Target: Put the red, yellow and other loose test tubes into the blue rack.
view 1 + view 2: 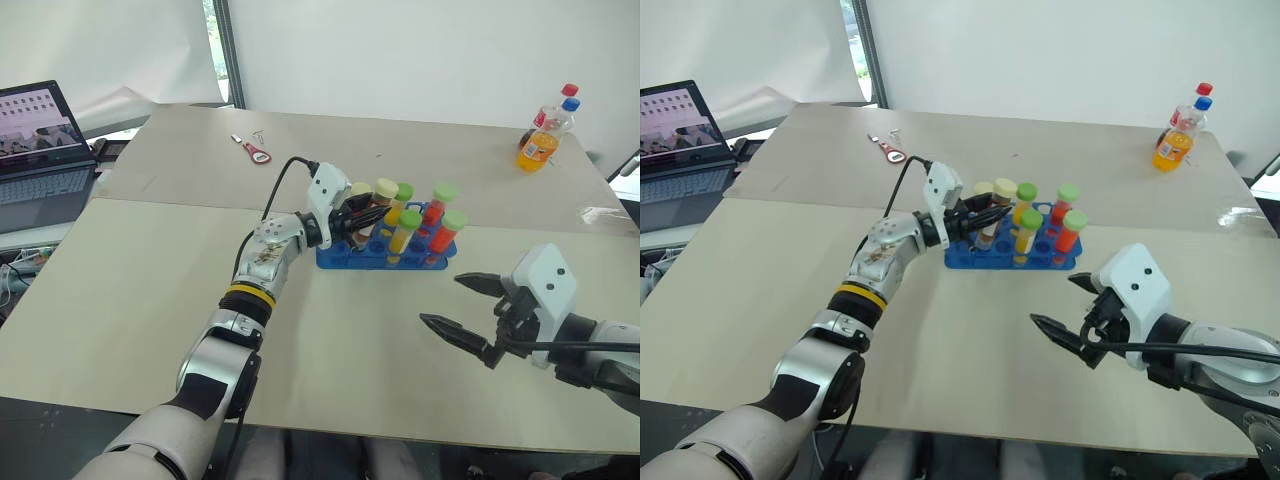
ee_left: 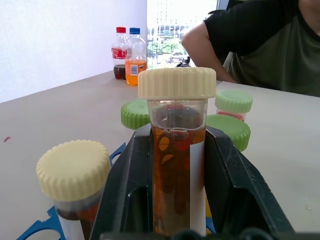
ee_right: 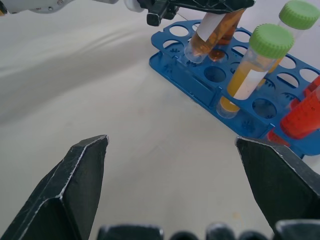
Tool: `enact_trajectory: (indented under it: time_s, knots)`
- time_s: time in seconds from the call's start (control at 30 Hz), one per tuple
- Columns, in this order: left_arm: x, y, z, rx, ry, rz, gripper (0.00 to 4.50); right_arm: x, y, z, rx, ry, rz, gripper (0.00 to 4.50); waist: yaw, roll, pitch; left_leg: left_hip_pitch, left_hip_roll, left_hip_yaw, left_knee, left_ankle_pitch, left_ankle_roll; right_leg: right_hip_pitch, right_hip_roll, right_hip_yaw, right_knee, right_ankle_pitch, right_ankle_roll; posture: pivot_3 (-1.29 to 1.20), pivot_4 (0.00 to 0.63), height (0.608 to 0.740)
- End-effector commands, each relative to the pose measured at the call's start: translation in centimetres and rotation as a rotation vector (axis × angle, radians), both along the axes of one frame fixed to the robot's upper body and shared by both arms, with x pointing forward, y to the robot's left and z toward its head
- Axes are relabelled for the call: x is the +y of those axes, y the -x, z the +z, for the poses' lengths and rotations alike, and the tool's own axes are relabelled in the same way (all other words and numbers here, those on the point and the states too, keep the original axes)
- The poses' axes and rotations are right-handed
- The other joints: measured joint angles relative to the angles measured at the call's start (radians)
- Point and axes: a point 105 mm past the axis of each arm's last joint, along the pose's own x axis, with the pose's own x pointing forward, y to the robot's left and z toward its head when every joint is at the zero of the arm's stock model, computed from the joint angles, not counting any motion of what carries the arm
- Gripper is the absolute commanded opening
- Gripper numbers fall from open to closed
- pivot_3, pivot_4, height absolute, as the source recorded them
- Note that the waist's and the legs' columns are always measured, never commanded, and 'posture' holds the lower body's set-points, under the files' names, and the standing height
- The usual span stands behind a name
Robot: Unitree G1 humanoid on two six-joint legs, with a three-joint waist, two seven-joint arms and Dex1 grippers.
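Amber-brown test tube (image 2: 178,165), cream ribbed cap, white label strip down one side, sits clamped between the left gripper (image 1: 362,215) fingers, which are closed tight on its body. Its rounded bottom is tilted over a hole at the blue rack's (image 3: 200,87) near corner; whether it has entered the hole is unclear. Tube's lower end is cut off in the left wrist view. Rack holds green-capped yellow and red tubes (image 1: 405,232). At roughly 4 o'clock from the rack, the right gripper (image 1: 462,306) hangs empty, fingers spread wide above the table (image 1: 150,300).
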Motion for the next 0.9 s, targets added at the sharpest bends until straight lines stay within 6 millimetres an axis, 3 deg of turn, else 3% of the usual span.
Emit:
enact_trajectory:
  time_s: [0.03,0.27,0.63,0.9]
  knots:
    - [-0.2,0.1,0.6,-0.043,0.015,0.006,0.87,0.2,0.1,1.2,-0.054,-0.015,0.001,4.50,0.000,0.000,0.000,0.000,0.000,0.000,0.000,0.000,0.000,0.000,0.000,0.000,0.000,0.000,0.000,0.00,0.150,0.706]
    - [0.0,0.0,-0.3,-0.034,0.019,0.035,0.87,0.7,-0.5,2.7,-0.133,-0.097,-0.004,4.50,0.000,0.000,0.000,0.001,0.000,-0.001,0.000,0.000,0.000,0.001,0.000,0.000,0.000,0.000,0.000,0.00,0.150,0.706]
    - [0.0,-0.4,-1.1,-0.038,0.041,0.107,0.87,0.7,-0.7,3.3,-0.159,-0.111,-0.019,4.50,0.001,0.000,0.000,0.001,0.000,-0.001,0.000,0.000,0.000,0.001,0.000,0.000,0.000,0.000,0.000,0.00,0.150,0.706]
    - [1.1,0.6,-2.7,-0.056,0.031,0.112,0.87,0.6,-1.3,3.9,-0.204,-0.131,-0.051,4.50,-0.001,0.000,0.000,0.002,0.000,-0.001,0.000,0.000,0.000,0.001,0.000,0.000,0.001,0.000,0.000,0.00,0.150,0.706]
